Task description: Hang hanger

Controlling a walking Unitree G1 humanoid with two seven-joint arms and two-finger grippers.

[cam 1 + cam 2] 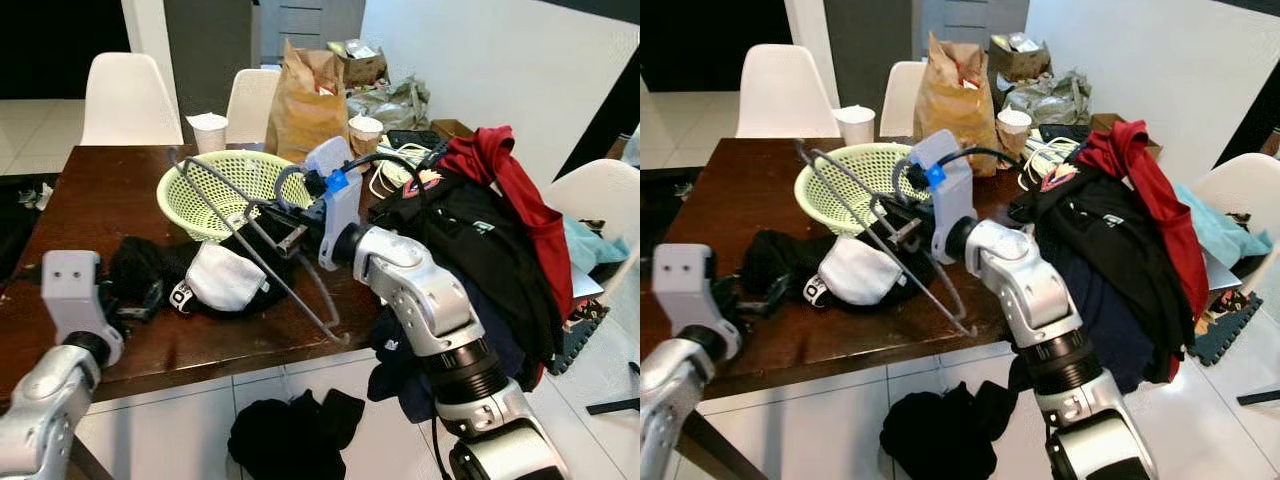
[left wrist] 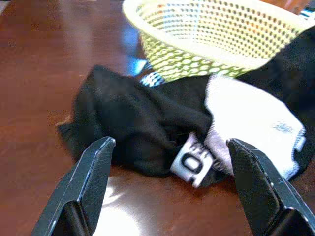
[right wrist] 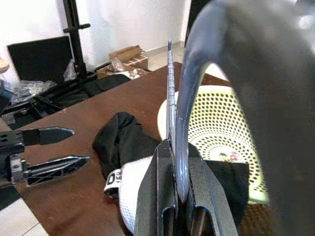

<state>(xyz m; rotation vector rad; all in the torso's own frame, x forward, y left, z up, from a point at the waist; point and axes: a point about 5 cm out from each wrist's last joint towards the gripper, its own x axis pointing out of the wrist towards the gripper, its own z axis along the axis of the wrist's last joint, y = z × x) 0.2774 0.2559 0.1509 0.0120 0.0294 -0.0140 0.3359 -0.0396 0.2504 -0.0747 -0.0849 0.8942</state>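
hanger (image 1: 255, 245) clenched in right hand (image 1: 283, 222) | left hand (image 2: 172, 187) released | cluttered wooden table (image 1: 100, 200), seemingly dining room

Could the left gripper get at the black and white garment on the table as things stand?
Probably yes: the left gripper is open, level with the brown table, aimed at the black and white garment, nothing between.

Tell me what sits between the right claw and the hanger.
Nothing does: the right claw is already shut on the grey hanger, holding it over the table beside the green basket.
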